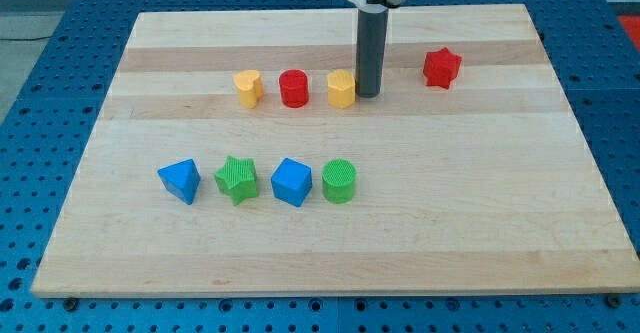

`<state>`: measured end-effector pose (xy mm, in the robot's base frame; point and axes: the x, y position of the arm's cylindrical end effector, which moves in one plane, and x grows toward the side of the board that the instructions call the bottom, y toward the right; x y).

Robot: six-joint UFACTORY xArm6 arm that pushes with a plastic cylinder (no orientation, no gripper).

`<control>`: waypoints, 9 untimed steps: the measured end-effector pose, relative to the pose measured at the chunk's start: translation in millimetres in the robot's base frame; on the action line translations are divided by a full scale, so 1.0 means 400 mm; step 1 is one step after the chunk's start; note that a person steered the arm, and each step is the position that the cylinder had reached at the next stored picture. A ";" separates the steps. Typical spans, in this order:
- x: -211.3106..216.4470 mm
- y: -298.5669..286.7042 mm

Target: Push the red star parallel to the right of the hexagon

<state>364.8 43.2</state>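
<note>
Nearest the camera, in the lower left of the frame, sits a row of four blocks: a blue triangle (180,181), a green star (237,180), a blue cube (292,182) and a green cylinder (339,181). Higher on the wooden surface (480,203) stand a yellow heart-like block (248,88), a red cylinder (293,88) and a yellow hexagon (342,89), with my tip (368,95) just beside the hexagon's right side. Further right and slightly higher, apart, the red star (441,68) is a small glossy block with blunt points; that makes two red, two yellow, two blue, two green, and no jaws exist on this rod.
</note>
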 end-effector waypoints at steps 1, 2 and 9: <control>0.000 -0.004; 0.000 -0.007; -0.112 0.341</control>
<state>319.9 179.6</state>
